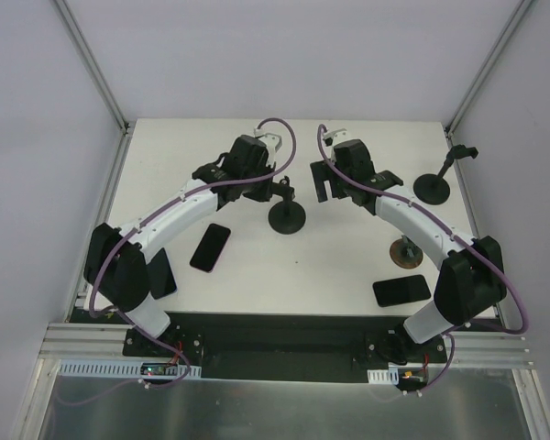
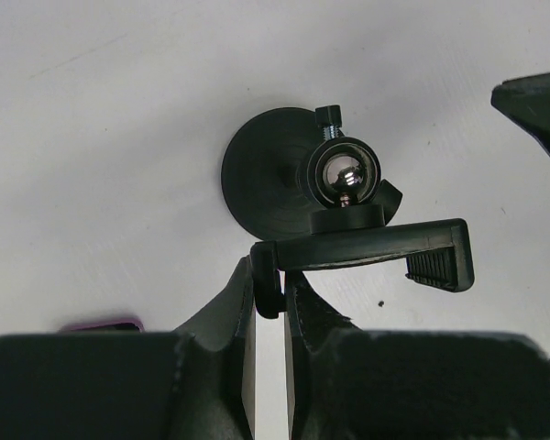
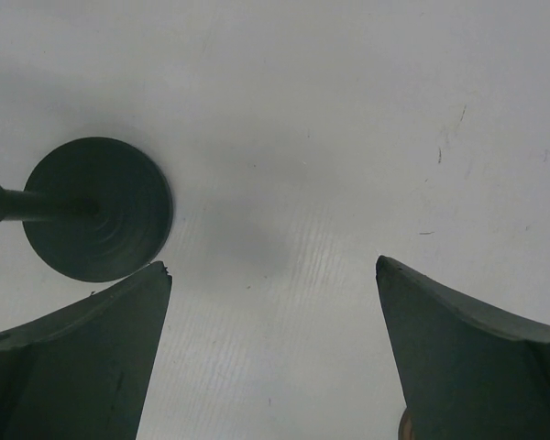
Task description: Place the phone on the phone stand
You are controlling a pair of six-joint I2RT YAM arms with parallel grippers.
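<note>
The left arm (image 1: 179,211) arcs from its base at the near left corner up and inward to the middle of the table (image 1: 348,266). Its wrist is bent so that the left gripper (image 1: 277,188) comes at the phone stand (image 1: 287,218) from the side. In the left wrist view its 2 fingers (image 2: 243,312) are pressed together on the hooked left end of the stand's cradle bar (image 2: 376,243). The bar sits level under a shiny ball joint (image 2: 344,174), with the stand's round black base behind it.

The right arm (image 1: 422,225) mirrors this pose from the near right corner. The right gripper (image 1: 323,183) hangs just right of the stand, apart from it. Its claw is spread wide, with nothing between the fingers (image 3: 92,357) but bare table. A round black base (image 3: 96,209) with a post shows at the left of that view; I cannot tell for sure which stand it is.

A magenta-edged phone (image 1: 211,247) lies flat on the table, near and to the left of the stand. A second phone (image 1: 160,273) lies partly under the left arm. A third phone (image 1: 401,290) lies flat near the right arm's base.

The table is white and matte, with a few faint scuffs. A second stand (image 1: 434,188) is at the far right, and a brown-based stand (image 1: 405,255) is beside the right arm. Plain white walls (image 1: 275,55) enclose the table, and a metal rail (image 1: 284,367) runs along its near edge.
</note>
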